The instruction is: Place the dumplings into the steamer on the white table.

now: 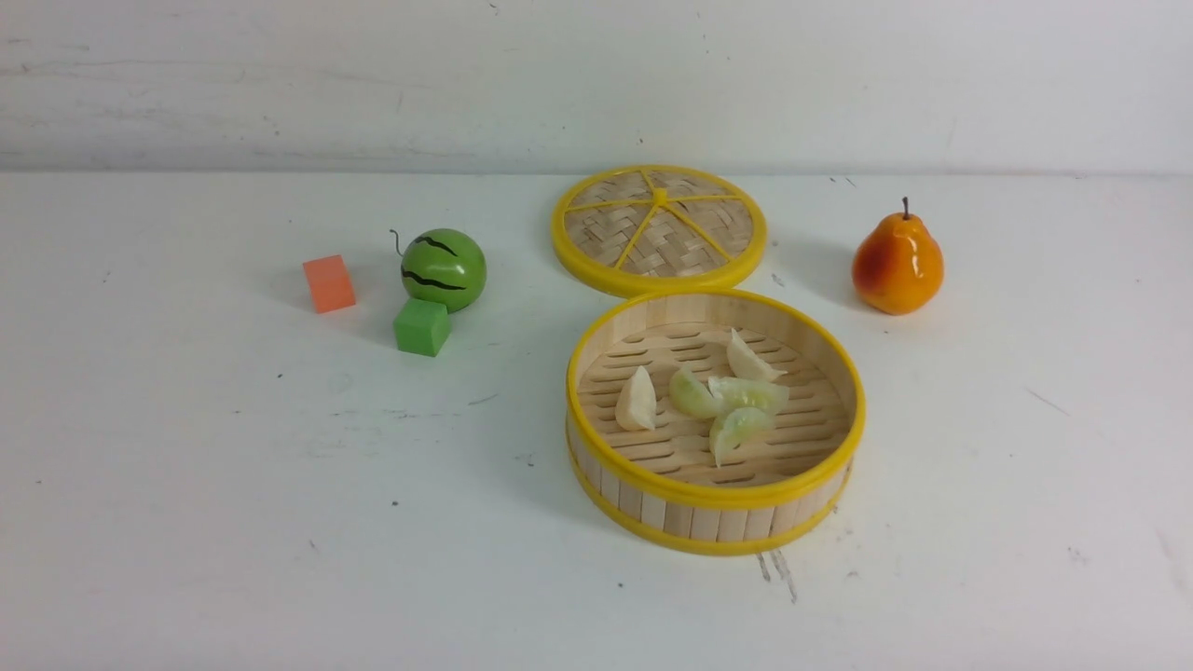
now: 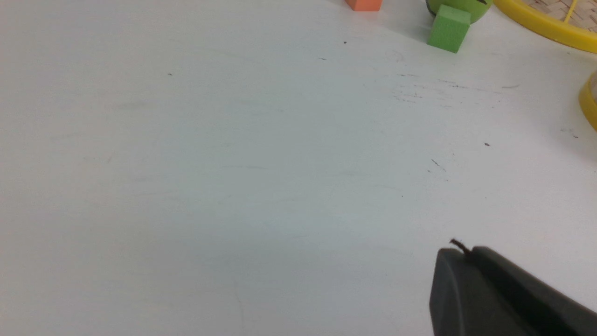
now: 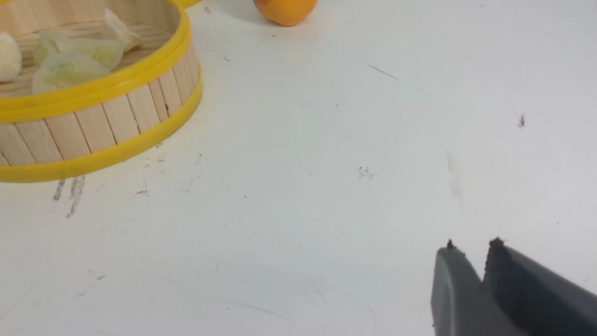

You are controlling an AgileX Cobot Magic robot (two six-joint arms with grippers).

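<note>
White table (image 1: 233,522), scuffed and specked, pale wall behind it. Steamer (image 1: 716,514) sits right of centre near the front. All five dumplings (image 1: 719,403) lie on its slatted floor: one cream piece apart on the left side, one toward the back wall, three greenish ones bunched and touching in the middle. Lid (image 1: 659,229) lies flat just behind the steamer, rims nearly touching. Pear (image 1: 897,262) upright to the right of the lid. Toy watermelon (image 1: 443,268) at left, green cube (image 1: 421,326) just in front of it, orange cube (image 1: 328,283) further left. Left gripper (image 2: 459,252) closed, fingers pressed together, nothing held, above bare table. Right gripper (image 3: 471,252) slightly parted with a narrow gap at the tips, empty, off to the steamer's side.
</note>
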